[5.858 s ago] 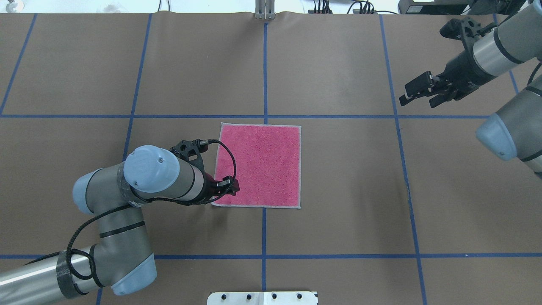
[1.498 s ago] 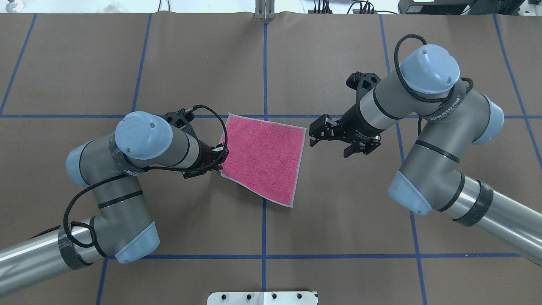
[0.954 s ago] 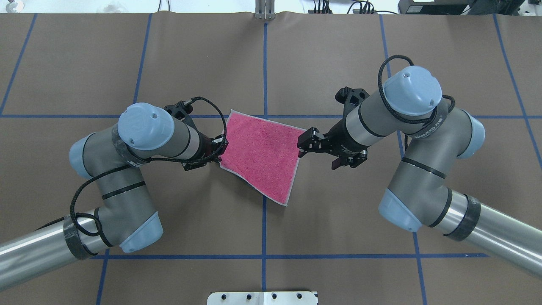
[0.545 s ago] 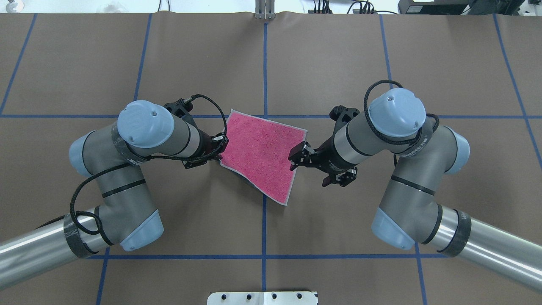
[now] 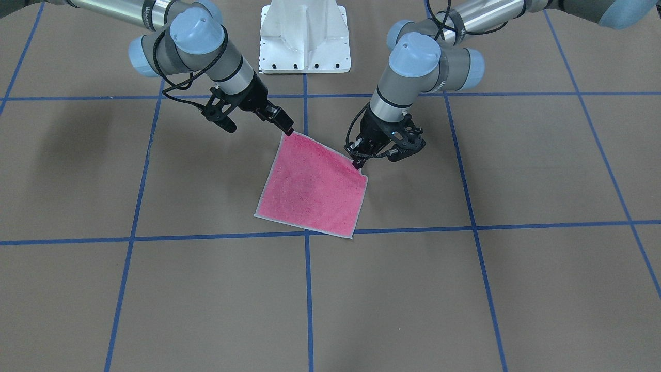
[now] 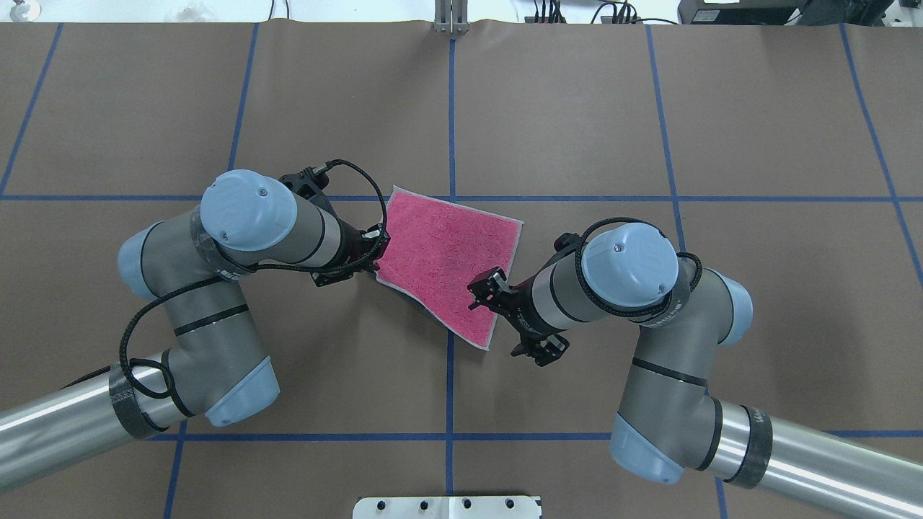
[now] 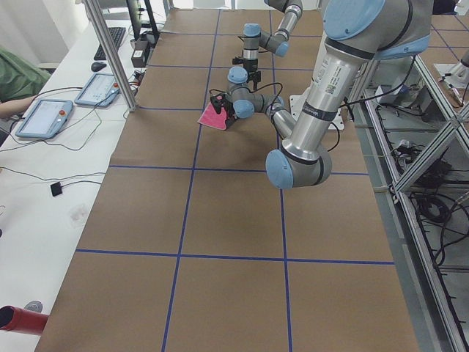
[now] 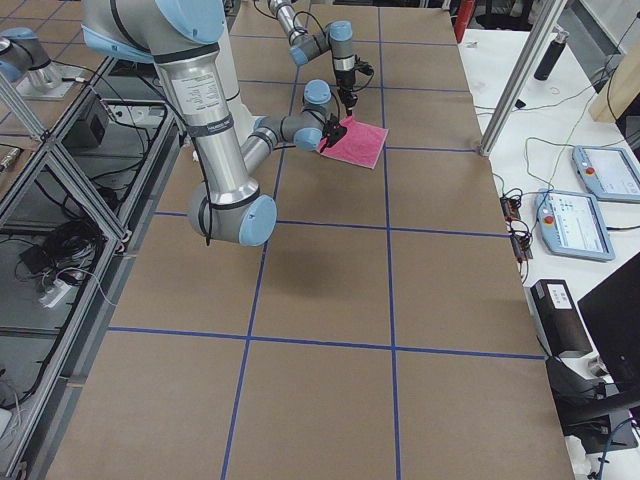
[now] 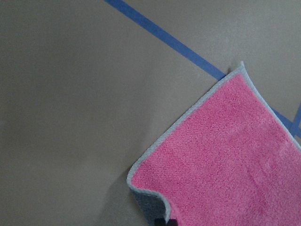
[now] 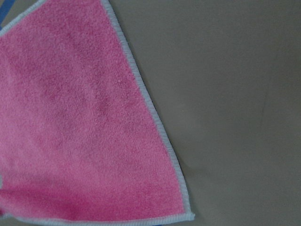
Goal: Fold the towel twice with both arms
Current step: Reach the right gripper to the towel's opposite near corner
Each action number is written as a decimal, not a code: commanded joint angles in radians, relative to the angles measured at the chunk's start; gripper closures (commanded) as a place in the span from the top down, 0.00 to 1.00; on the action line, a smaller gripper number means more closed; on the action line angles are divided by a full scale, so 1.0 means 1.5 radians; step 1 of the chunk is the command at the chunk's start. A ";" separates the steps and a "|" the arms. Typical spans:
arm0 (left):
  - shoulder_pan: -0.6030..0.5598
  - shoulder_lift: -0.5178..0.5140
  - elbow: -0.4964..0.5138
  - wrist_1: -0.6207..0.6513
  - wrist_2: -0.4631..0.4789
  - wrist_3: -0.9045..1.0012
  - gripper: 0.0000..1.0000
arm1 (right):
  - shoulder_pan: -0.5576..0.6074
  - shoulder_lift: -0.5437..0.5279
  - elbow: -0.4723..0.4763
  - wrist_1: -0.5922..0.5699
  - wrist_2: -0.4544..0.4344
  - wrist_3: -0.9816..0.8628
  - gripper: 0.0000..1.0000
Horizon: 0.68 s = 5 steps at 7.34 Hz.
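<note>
- Pink face up, the towel [image 6: 447, 252] lies skewed near the middle of the brown counter [image 6: 577, 108], across a blue tape line [image 6: 452, 108].
- The left claw [image 6: 375, 250] pinches the robot-side corner on its own side. That corner is raised off the counter and curls, showing the dark grey underside.
- The right claw [image 6: 482, 290] points down at the other robot-side corner, its tip still above the cloth. It has not yet closed on the cloth.

The towel [image 9: 225, 160] runs past both wrist views' edges; the right tool [image 5: 288, 130] seems too small to judge.
</note>
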<state>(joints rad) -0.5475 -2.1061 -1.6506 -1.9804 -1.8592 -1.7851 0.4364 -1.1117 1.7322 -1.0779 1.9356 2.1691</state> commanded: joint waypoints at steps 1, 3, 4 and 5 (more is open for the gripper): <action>0.001 -0.001 0.000 0.000 0.000 0.000 0.00 | -0.007 0.003 -0.027 0.009 -0.016 0.049 0.98; 0.001 -0.001 0.000 0.000 0.000 0.000 0.00 | -0.009 0.020 -0.032 0.009 -0.017 0.074 0.97; 0.001 -0.001 0.000 0.000 0.000 0.000 0.00 | -0.019 0.025 -0.033 0.009 -0.023 0.092 0.96; 0.001 -0.001 -0.001 0.000 0.000 0.000 0.00 | -0.036 0.026 -0.033 0.009 -0.050 0.092 0.96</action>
<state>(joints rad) -0.5461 -2.1076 -1.6509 -1.9804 -1.8592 -1.7856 0.4074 -1.0779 1.6841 -1.0647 1.8944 2.2957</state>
